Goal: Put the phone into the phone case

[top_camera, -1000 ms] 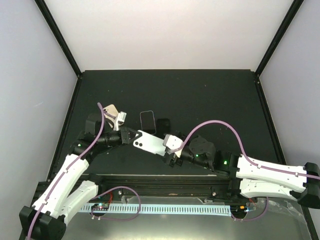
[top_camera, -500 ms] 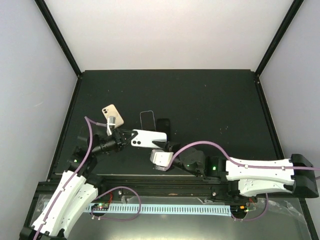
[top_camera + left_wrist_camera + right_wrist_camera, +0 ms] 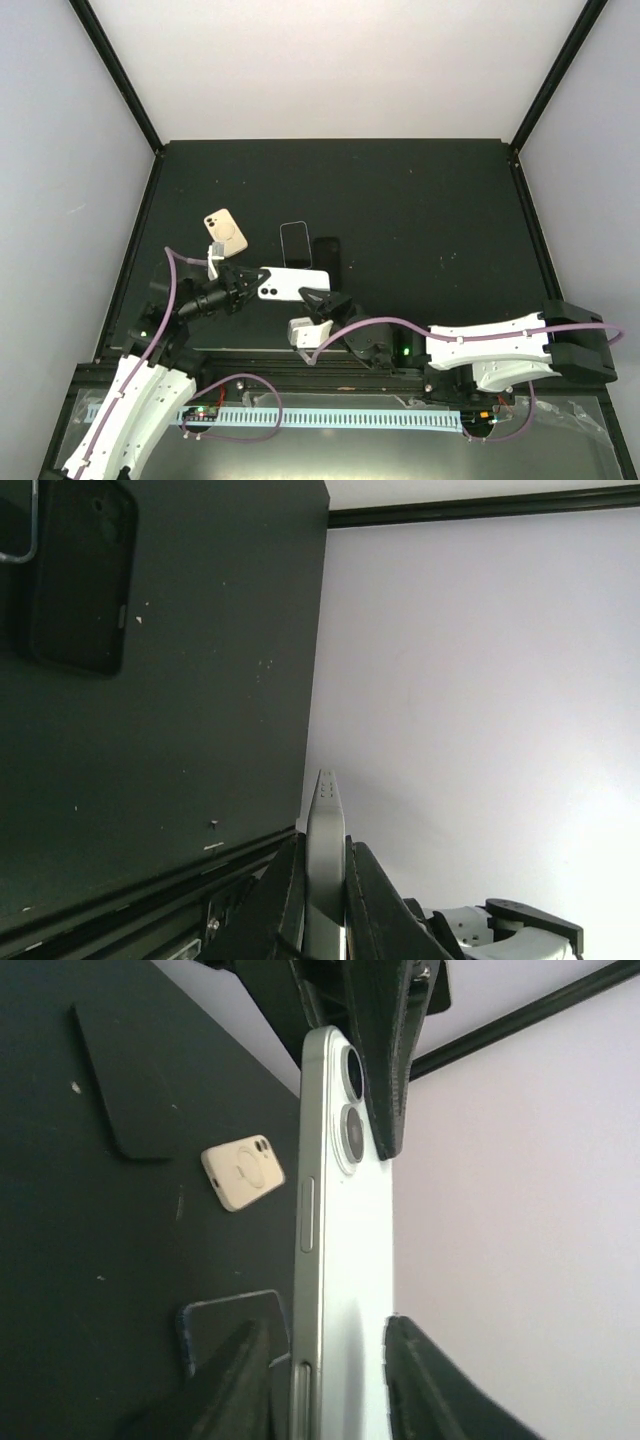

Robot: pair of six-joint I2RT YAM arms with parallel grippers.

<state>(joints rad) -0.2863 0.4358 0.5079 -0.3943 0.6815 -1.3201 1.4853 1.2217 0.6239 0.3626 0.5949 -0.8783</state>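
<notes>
From above: held just nearer than the clear rectangular phone case (image 3: 294,243), a flat white smartphone (image 3: 292,283), camera end pinched by the left gripper (image 3: 252,285), other end at the right gripper (image 3: 312,297). Left of the clear case, a cream phone case (image 3: 225,231); just right, a black rectangular case (image 3: 326,256).

Left wrist: clamped on the smartphone's thin edge.

Right wrist: fingers (image 3: 410,1380) straddling the smartphone; cannot tell whether pressing.
</notes>
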